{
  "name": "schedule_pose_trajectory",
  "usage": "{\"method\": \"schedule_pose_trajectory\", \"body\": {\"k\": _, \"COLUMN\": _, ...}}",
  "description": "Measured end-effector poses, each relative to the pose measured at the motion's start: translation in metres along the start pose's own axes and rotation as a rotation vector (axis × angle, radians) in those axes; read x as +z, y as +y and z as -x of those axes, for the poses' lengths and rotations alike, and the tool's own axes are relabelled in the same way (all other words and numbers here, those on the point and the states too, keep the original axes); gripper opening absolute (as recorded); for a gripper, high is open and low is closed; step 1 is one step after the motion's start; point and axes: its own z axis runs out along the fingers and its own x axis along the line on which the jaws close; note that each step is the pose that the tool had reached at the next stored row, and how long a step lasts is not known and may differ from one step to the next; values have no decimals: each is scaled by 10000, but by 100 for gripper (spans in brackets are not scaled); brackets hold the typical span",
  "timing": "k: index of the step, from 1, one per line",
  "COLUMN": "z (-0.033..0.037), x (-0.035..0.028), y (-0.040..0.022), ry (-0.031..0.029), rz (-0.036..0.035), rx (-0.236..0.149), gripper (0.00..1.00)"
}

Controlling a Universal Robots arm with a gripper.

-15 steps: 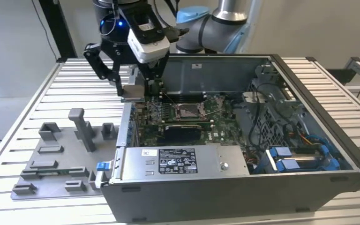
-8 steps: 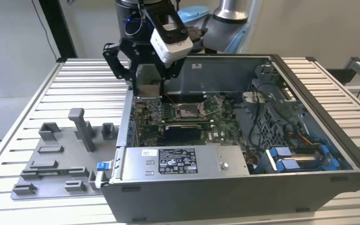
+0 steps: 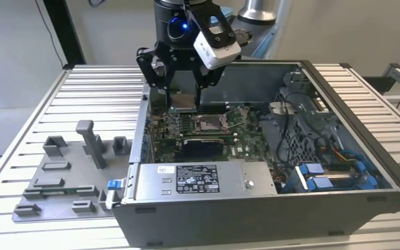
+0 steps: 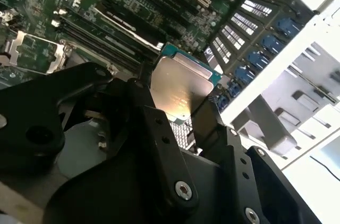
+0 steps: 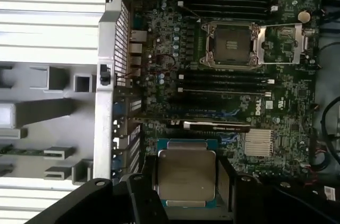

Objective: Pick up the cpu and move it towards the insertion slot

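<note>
We find the gripper (image 3: 184, 88) clamped on the cpu (image 3: 184, 101), its black fingers (image 5: 226, 179) pressing on opposite edges of the chip. In both wrist views the cpu (image 5: 186, 177) sits flat between the jaws, silvery lid visible, green rim showing at the free edges. It hangs clear of the board, above the motherboard (image 3: 245, 140) and inside the open computer case (image 3: 366, 156).

The insertion slot (image 3: 208, 123) lies near the cpu, nearer the camera in the exterior view. In the first wrist view the insertion slot (image 5: 232, 45) shows its metal frame open and its centre bare, well apart from the held chip.

In our judgement the carry is part done: the chip is lifted and over the board, but not yet over the socket. Done well, this step calls for a level chip, a steady grip on the edges alone, and a path that clears the case wall and the raised frame. A tilt or a slip in the jaws is the main risk.

The case holds the motherboard, a silver power supply (image 3: 196, 179), bundled cables and blue drive fittings (image 3: 325, 179). The grey tray (image 3: 61, 177) stands beside the case on the slatted table (image 3: 82, 99), towards the exterior view's left; its upright blocks hold no chip that we can see
</note>
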Motion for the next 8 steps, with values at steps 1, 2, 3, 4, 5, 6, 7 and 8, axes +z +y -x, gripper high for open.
{"method": "schedule_pose_trajectory", "body": {"k": 1, "z": 42, "x": 0, "y": -1, "ry": 1, "rz": 0, "rx": -1, "gripper": 0}}
{"method": "schedule_pose_trajectory", "body": {"k": 2, "z": 82, "x": 0, "y": -2, "ry": 1, "rz": 1, "rx": 0, "gripper": 0}}
{"method": "schedule_pose_trajectory", "body": {"k": 3, "z": 124, "x": -1, "y": -2, "ry": 1, "rz": 0, "rx": 0, "gripper": 0}}
{"method": "schedule_pose_trajectory", "body": {"k": 4, "z": 166, "x": 0, "y": -3, "ry": 1, "rz": 1, "rx": 0, "gripper": 0}}
{"method": "schedule_pose_trajectory", "body": {"k": 5, "z": 206, "x": 0, "y": -4, "ry": 1, "rz": 1, "rx": -1, "gripper": 0}}
{"method": "schedule_pose_trajectory", "body": {"k": 6, "z": 244, "x": -1, "y": -5, "ry": 2, "rz": 0, "rx": 0, "gripper": 0}}
{"method": "schedule_pose_trajectory", "body": {"k": 7, "z": 280, "x": -1, "y": -6, "ry": 1, "rz": 1, "rx": 0, "gripper": 0}}
{"method": "schedule_pose_trajectory", "body": {"k": 8, "z": 314, "x": -2, "y": -6, "ry": 2, "rz": 0, "rx": 0, "gripper": 0}}
